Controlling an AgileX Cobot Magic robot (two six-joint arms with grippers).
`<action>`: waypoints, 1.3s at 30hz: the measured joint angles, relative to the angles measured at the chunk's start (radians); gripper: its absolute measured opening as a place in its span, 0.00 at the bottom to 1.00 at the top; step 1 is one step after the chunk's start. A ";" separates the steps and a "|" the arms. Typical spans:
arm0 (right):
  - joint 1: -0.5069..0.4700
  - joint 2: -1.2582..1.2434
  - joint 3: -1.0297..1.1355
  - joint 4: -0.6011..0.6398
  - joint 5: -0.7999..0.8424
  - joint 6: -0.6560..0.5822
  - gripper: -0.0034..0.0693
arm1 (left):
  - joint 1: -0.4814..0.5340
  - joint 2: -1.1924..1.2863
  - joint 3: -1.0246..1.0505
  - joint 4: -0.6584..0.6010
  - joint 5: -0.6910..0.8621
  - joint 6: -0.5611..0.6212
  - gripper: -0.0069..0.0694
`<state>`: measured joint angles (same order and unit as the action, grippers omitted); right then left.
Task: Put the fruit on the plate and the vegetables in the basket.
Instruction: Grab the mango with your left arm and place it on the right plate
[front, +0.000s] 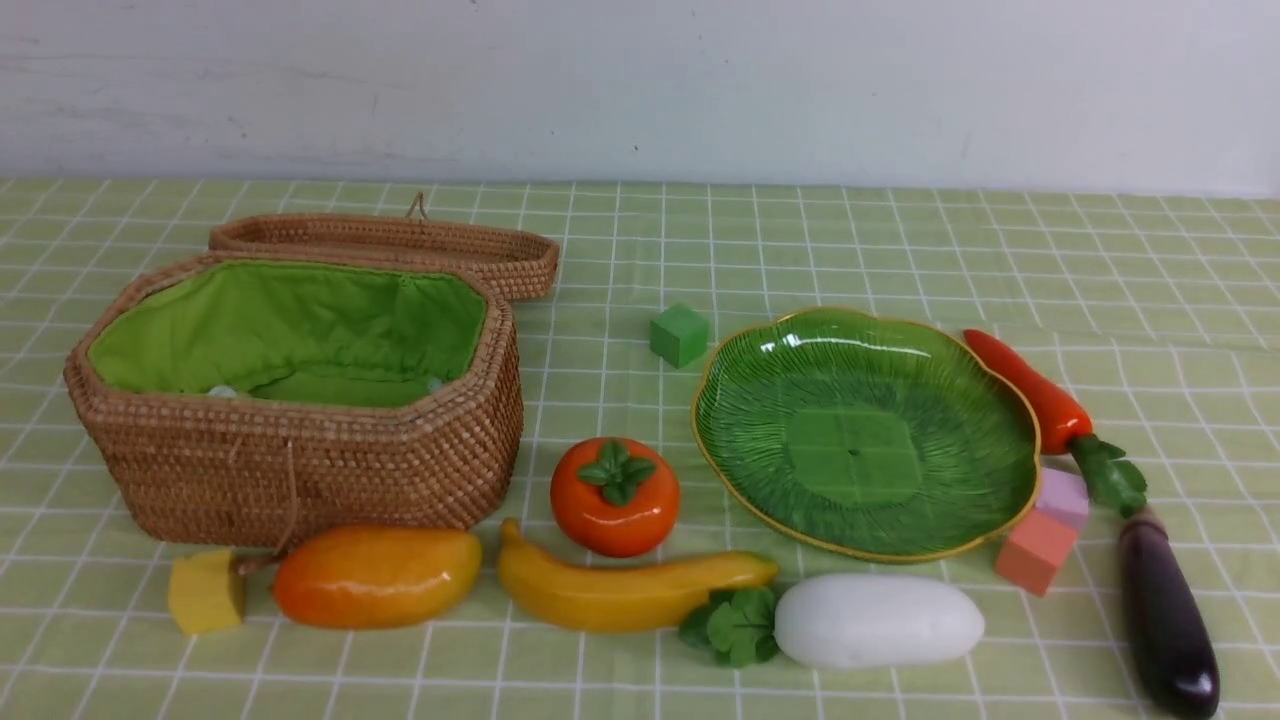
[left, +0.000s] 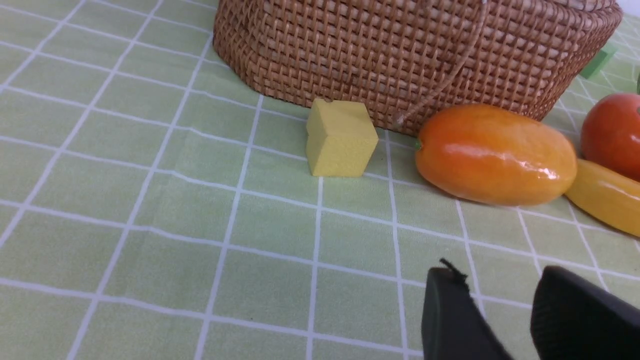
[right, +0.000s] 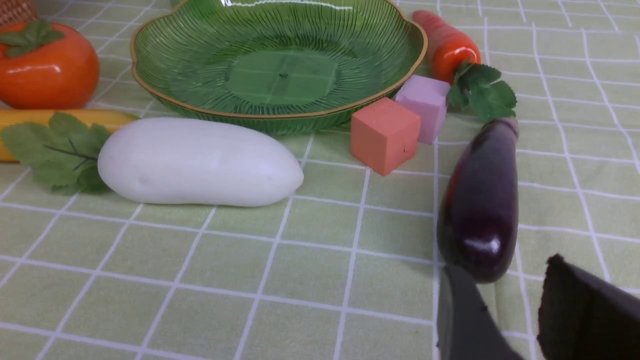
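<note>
The mango (front: 375, 577), banana (front: 630, 590) and persimmon (front: 615, 497) lie on the cloth in front and to the right of the open basket (front: 300, 470). The green plate (front: 860, 450) holds nothing. The white radish (front: 880, 620) lies before it, with the carrot (front: 1030, 385) and eggplant (front: 1165, 625) on its right. My left gripper (left: 497, 275) is open over bare cloth, short of the mango (left: 495, 155). Just short of the eggplant's (right: 480, 200) near end, my right gripper (right: 501, 264) stands open and holds nothing. Neither arm shows in the front view.
Foam cubes lie about: yellow (front: 207, 592) beside the mango, green (front: 680, 335) by the plate's back left rim, salmon (front: 1035, 550) and lilac (front: 1063, 497) at the plate's right rim. The basket's lid (front: 400, 245) lies flat behind it. A white wall bounds the table's far edge.
</note>
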<state>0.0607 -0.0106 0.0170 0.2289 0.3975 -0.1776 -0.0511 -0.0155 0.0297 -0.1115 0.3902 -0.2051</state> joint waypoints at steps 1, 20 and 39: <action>0.000 0.000 0.000 0.000 0.000 0.000 0.38 | 0.000 0.000 0.000 0.000 0.000 0.000 0.40; 0.000 0.000 0.000 -0.009 0.000 -0.004 0.38 | 0.000 0.000 -0.014 -0.576 -0.514 -0.141 0.34; 0.000 0.000 0.009 0.428 -0.226 0.167 0.38 | -0.103 0.542 -0.670 -0.430 0.356 0.580 0.07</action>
<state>0.0607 -0.0106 0.0260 0.6568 0.1713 -0.0106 -0.1540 0.5268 -0.6402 -0.5417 0.7459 0.3752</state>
